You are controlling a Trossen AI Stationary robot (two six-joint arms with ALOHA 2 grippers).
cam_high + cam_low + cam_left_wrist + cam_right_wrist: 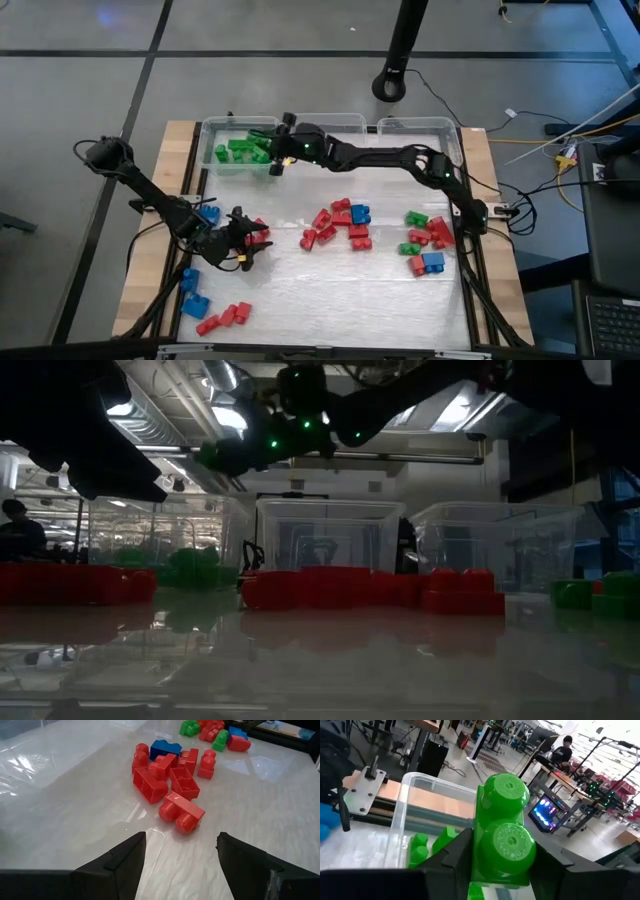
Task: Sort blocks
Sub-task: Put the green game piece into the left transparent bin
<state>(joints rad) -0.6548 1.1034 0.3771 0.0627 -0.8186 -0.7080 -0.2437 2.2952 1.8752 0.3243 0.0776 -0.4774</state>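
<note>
My right gripper (275,160) reaches across the far side of the table to the leftmost clear bin (212,140) and is shut on a green two-stud block (502,840). Green blocks (240,150) lie in that bin. My left gripper (250,240) stands open low over the table's left part, nothing between its fingers (181,836). A little ahead of it lies a red block (182,812). More red and blue blocks (340,225) rest on the table's middle. My right gripper pinches the green block by its two opposite side walls (480,862) between its two fingers. The fingers come level from the table's right side. The block's two studs (506,795) face back at the wrist camera. It hangs clear over the bin.
Two more clear bins (330,125) (420,128) stand along the far edge. A mixed pile of red, green and blue blocks (425,240) lies at the right, blue and red ones (205,300) at the near left. Between the piles the tabletop shows bare.
</note>
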